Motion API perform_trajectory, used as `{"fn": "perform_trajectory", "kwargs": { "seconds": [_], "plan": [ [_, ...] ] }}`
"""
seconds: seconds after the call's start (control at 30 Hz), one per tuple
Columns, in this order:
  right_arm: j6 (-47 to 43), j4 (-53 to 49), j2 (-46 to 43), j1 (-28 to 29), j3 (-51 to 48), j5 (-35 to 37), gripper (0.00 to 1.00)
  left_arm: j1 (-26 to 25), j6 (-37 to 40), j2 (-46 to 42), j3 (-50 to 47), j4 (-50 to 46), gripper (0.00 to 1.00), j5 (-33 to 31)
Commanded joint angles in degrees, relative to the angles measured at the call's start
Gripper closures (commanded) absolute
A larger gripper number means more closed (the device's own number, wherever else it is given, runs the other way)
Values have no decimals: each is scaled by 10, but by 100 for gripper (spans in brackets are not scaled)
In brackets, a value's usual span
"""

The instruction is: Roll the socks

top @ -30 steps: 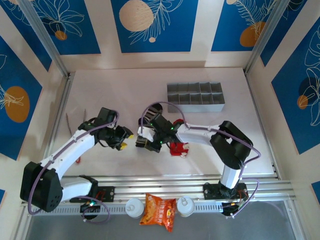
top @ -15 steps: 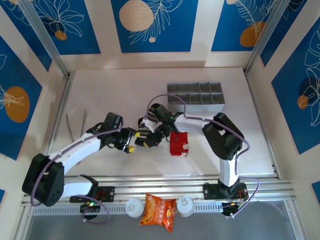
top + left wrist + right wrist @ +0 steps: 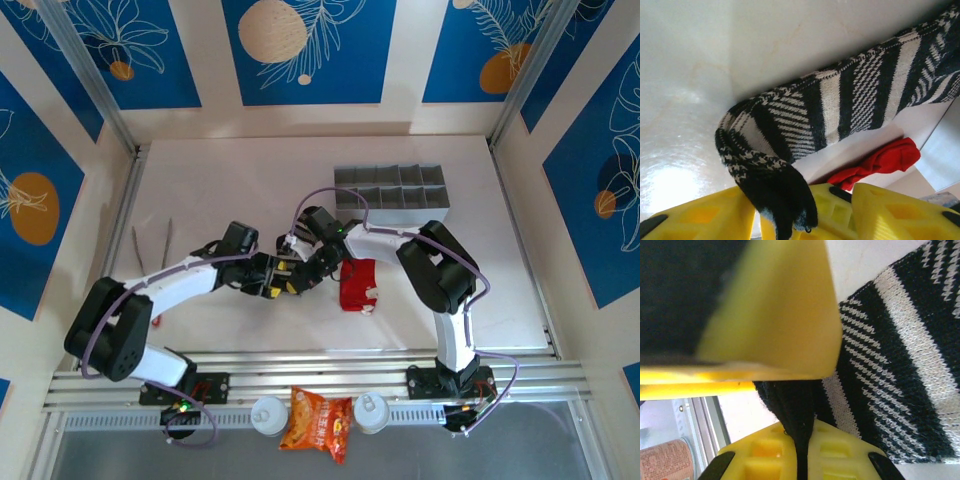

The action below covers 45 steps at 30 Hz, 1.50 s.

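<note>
The black sock with grey-white stripes point(image 3: 850, 100) lies curled on the white table, its black end hanging between my left gripper's yellow fingers point(image 3: 690, 215). My left gripper point(image 3: 272, 278) stands open around that end, tip to tip with my right gripper point(image 3: 300, 274). In the right wrist view my right gripper point(image 3: 802, 440) is shut on a fold of the sock's black fabric, with the striped part point(image 3: 900, 365) spreading to the right. The red sock point(image 3: 356, 285) lies crumpled just right of both grippers, also seen behind the striped one point(image 3: 880, 160).
A grey compartment tray point(image 3: 392, 195) stands at the back right. Two thin sticks point(image 3: 150, 248) lie at the left. On the front rail sit an orange snack bag point(image 3: 316, 420) and two white caps point(image 3: 268, 413).
My left gripper has moved slightly right and down until it meets the right gripper at the striped sock. The right gripper stayed nearly in place.
</note>
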Motion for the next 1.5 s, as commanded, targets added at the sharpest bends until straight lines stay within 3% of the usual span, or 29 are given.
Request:
{"fn": "perform_trajectory", "kwargs": {
  "seconds": [0.0, 0.2, 0.43, 0.63, 0.8, 0.97, 1.1, 1.47],
  "plan": [
    [10, -19, 10, -5, 11, -4, 100, -5, -11, 9, 14, -4, 51, -12],
    [11, -20, 11, -5, 14, 9, 95, -5, -9, 49, 13, 9, 65, -21],
    [-5, 11, -27, -1, -13, 57, 64, -4, 2, 84, 25, -33, 77, -28],
    [-20, 94, -122, -6, -94, 116, 48, -2, 18, 104, 43, -66, 79, -23],
    [-8, 155, -185, -6, -162, 132, 46, -3, 33, 117, 64, -83, 79, -22],
    [-115, 272, -259, 67, -269, 250, 46, -3, 58, 128, 97, -135, 79, -22],
    [-162, 266, -241, 95, -259, 342, 46, -4, 77, 135, 123, -175, 78, -26],
    [-132, 235, -168, 83, -183, 325, 47, -4, 84, 155, 151, -192, 78, -23]
  ]
}}
